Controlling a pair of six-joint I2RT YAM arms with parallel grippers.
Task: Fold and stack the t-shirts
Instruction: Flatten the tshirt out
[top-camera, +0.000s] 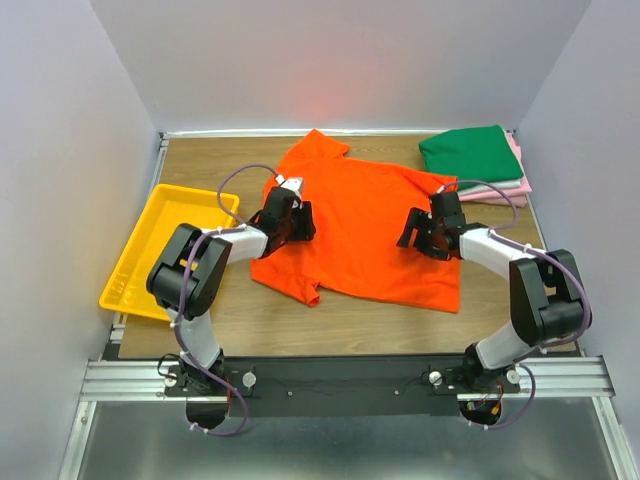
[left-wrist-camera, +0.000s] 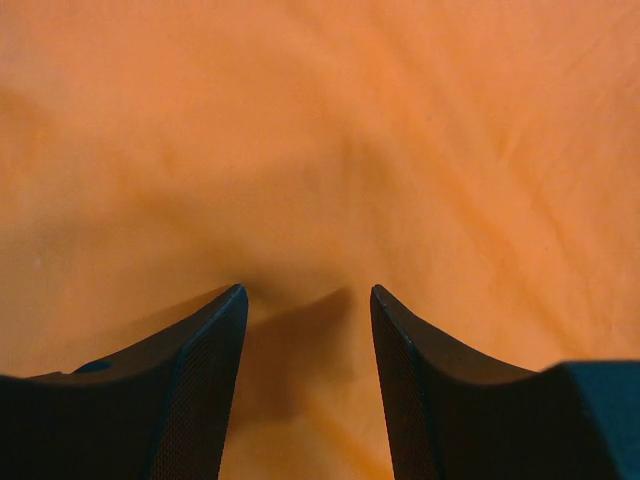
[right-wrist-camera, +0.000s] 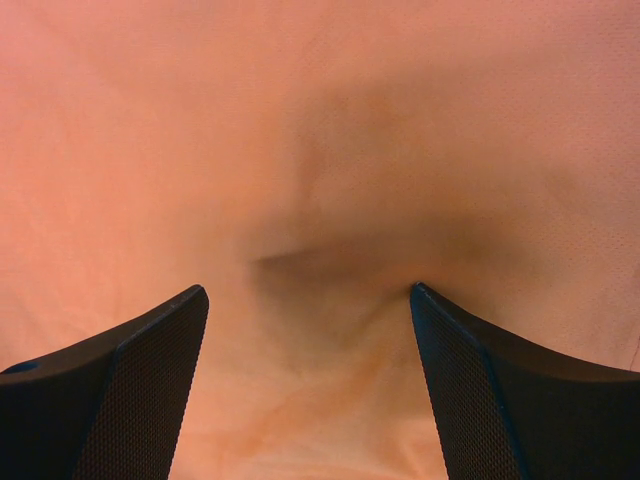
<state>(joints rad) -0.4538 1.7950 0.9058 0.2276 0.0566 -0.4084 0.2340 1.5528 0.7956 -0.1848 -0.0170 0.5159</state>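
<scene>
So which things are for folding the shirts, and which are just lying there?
For the job:
- orange t-shirt, spread out flat
- folded green t-shirt, on top of folded white and pink t-shirts
- left hand and right hand, both open over the orange one

Just lying about:
- yellow tray, off to the left side

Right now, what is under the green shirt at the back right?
Under the green t-shirt only the front and right edges of white and pink t-shirts show. The rest of them, and anything lower in the stack, is covered.
</scene>
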